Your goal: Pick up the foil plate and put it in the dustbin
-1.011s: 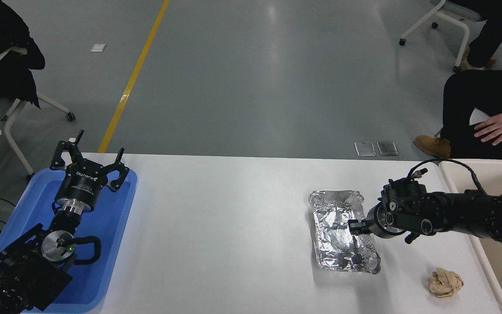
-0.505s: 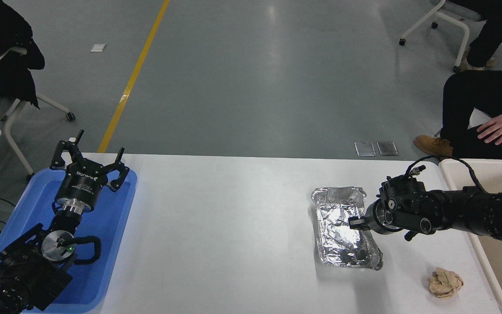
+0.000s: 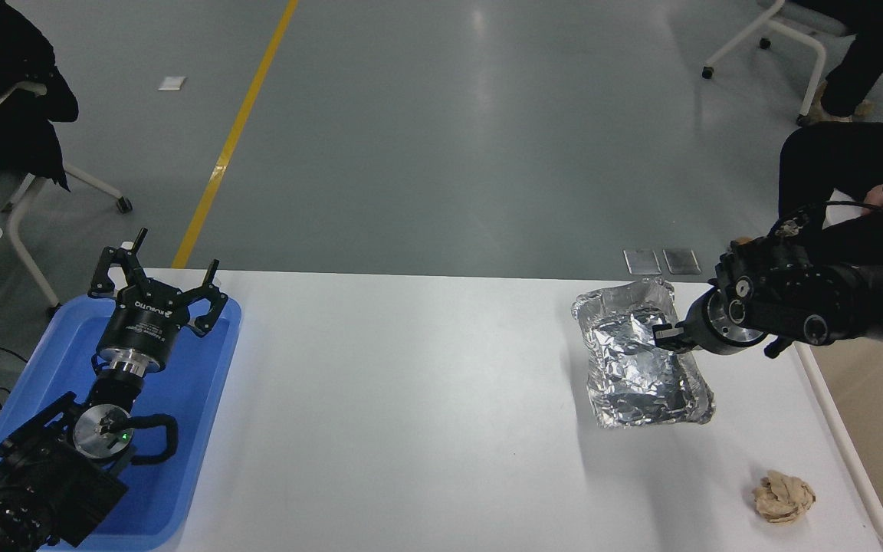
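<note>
**Foil plate is leaving the surface and going toward the dustbin**

The right hand (image 3: 665, 336) is pinching the right rim of the foil plate (image 3: 641, 360), with its fingers pressed together on the thin foil edge. Compared with half a second ago, the plate is now sitting higher in the picture and more to the right, and it is looking tilted, with the gripped side raised. A soft shadow is lying on the white surface (image 3: 411, 399) under and left of it, so I judge that the plate is hanging in the air, or at least is mostly lifted. The arm itself is also pulling back toward the right edge.

For the task this means the pick-up part is looking done, and the carrying part is beginning. The dustbin (image 3: 832, 414) is standing just beside the plate on the right, and the plate is not yet over its rim. The foil is thin and crinkled, so it could bend or slip out of the pinch during the move.

The small crumpled paper ball (image 3: 782, 497) is lying near the dustbin, untouched. The left hand (image 3: 156, 285) is parked over the blue tray (image 3: 204, 429) at the lower left, with its fingers spread.
</note>
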### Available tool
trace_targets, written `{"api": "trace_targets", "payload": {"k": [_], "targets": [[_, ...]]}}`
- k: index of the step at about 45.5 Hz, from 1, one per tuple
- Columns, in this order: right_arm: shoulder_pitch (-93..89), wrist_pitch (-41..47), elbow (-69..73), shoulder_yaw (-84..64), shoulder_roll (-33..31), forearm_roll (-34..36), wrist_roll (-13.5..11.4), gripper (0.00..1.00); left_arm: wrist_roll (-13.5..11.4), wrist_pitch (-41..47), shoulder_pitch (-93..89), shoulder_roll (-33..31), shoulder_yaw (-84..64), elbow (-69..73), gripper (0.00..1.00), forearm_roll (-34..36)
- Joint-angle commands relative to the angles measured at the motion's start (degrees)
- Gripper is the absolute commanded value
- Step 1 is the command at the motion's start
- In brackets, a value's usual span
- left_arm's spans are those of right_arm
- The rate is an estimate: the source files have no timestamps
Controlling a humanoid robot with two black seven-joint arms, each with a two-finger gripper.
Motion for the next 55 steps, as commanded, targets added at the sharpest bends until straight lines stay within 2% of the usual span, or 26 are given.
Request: {"api": "trace_targets", "payload": {"k": [1, 8, 14, 55], "targets": [[11.9, 9.3, 5.8, -0.1, -9.4, 0.1, -0.2, 0.0, 0.0, 0.0, 0.0, 0.0, 0.0, 0.0, 1.0, 0.0], [18.8, 15.1, 6.7, -0.2, -13.9, 0.0, -0.2, 0.0, 0.0, 0.0, 0.1, 0.0, -0.1, 0.0, 1.0, 0.0], [23.6, 15.1, 6.7, -0.7, -16.1, -0.1, -0.2, 0.0, 0.0, 0.0, 0.1, 0.0, 0.0, 0.0, 1.0, 0.0], [26.2, 15.1, 7.1, -2.3, -15.5, -0.1, -0.2, 0.0, 0.0, 0.0, 0.1, 0.0, -0.1, 0.0, 1.0, 0.0]]}}
